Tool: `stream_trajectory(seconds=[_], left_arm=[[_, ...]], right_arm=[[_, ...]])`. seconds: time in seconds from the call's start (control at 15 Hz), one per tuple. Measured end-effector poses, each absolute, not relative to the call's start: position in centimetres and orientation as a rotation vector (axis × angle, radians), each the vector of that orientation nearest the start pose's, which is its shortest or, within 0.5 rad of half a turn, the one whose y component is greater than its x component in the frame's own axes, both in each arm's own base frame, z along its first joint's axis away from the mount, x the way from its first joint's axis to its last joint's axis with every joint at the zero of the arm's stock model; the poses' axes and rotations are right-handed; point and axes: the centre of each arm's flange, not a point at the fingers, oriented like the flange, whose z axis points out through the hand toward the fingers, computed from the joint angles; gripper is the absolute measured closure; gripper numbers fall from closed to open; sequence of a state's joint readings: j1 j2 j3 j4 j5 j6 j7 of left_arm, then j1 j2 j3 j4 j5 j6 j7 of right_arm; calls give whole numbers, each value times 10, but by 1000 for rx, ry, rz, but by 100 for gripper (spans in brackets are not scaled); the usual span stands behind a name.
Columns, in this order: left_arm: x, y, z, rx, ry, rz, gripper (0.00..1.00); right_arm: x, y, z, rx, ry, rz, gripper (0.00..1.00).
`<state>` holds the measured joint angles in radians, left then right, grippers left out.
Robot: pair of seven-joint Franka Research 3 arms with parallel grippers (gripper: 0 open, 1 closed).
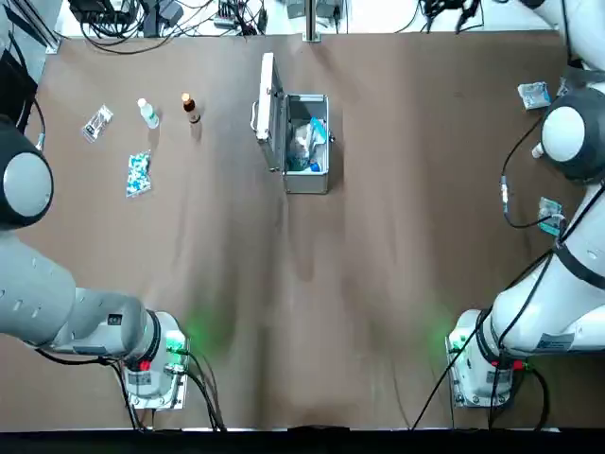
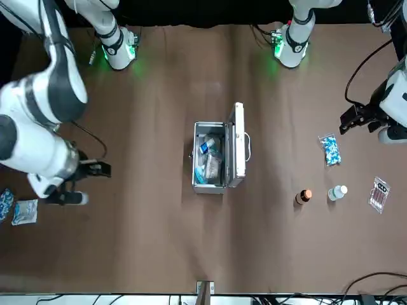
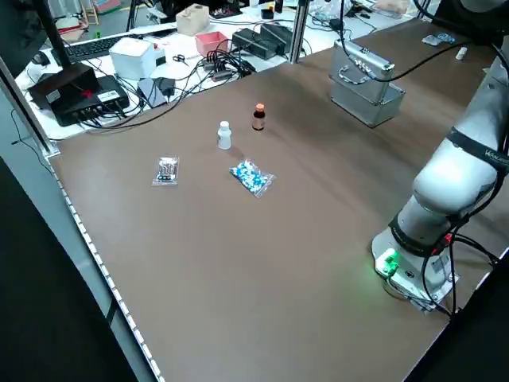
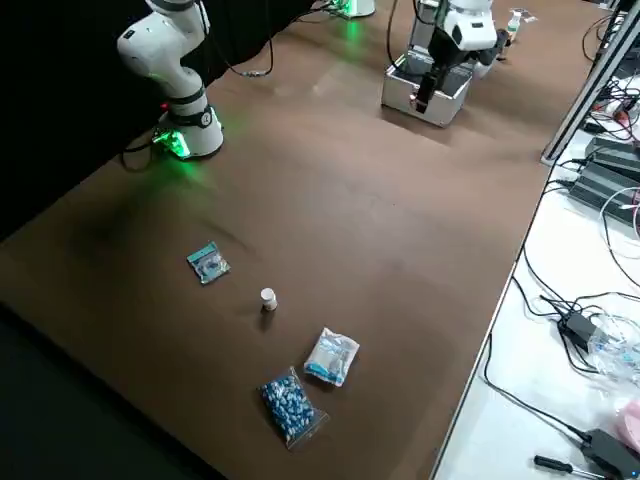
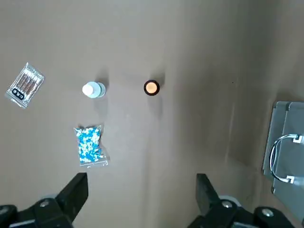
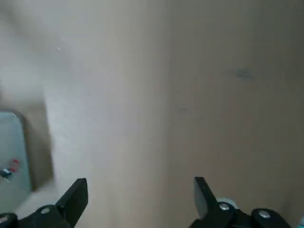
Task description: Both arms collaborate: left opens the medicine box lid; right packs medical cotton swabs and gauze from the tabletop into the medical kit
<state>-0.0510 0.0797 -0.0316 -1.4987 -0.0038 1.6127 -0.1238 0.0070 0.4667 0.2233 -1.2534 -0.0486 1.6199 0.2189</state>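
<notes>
Medical kit [image 1: 307, 184]: sitting on the worktop [image 1: 227, 312], with clear and teal packets [image 2: 210, 162] lying inside; these are probably including the swabs and gauze, though labels are not showing legibly.
Lid [image 1: 267, 113]: standing open along the kit's left side. Risk: a stray brush from the left arm is swinging it shut, or jolting the light kit.
Packets: crowding one another, one leaning toward the rim. Risk: a raised corner is catching under a closing lid.
Left claw [image 5: 142, 185]: hovering near the speckled packet [image 5: 90, 145], fingers spreading wide.
Right claw [image 6: 141, 185]: moving beside the kit, fingers spreading wide. Risk: a needless re-entry is snagging film and dragging packets out.
</notes>
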Motion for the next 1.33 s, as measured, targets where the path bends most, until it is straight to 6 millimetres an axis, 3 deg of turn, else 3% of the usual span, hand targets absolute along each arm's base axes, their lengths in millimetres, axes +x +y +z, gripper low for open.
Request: stream_trajectory(seconds=[0.07,0.33,0.67,0.8,1.07,1.33], left_arm=[[582,-48,617,-3150,-65,-52,0],[582,-47,617,-3150,-66,-52,0],[582,-47,617,-3150,-68,-53,0],[581,-46,619,-3150,-70,-58,0],[577,-45,626,-3151,-73,-76,0],[577,-45,626,-3151,-73,-77,0]], right_arm=[[659,87,522,-3136,-73,191,1],[613,27,597,-3170,-92,246,1],[564,17,671,-3179,-61,145,1],[555,11,679,-3181,-46,103,1],[561,3,659,-3178,-22,65,1],[559,1,662,-3167,-14,57,1]])
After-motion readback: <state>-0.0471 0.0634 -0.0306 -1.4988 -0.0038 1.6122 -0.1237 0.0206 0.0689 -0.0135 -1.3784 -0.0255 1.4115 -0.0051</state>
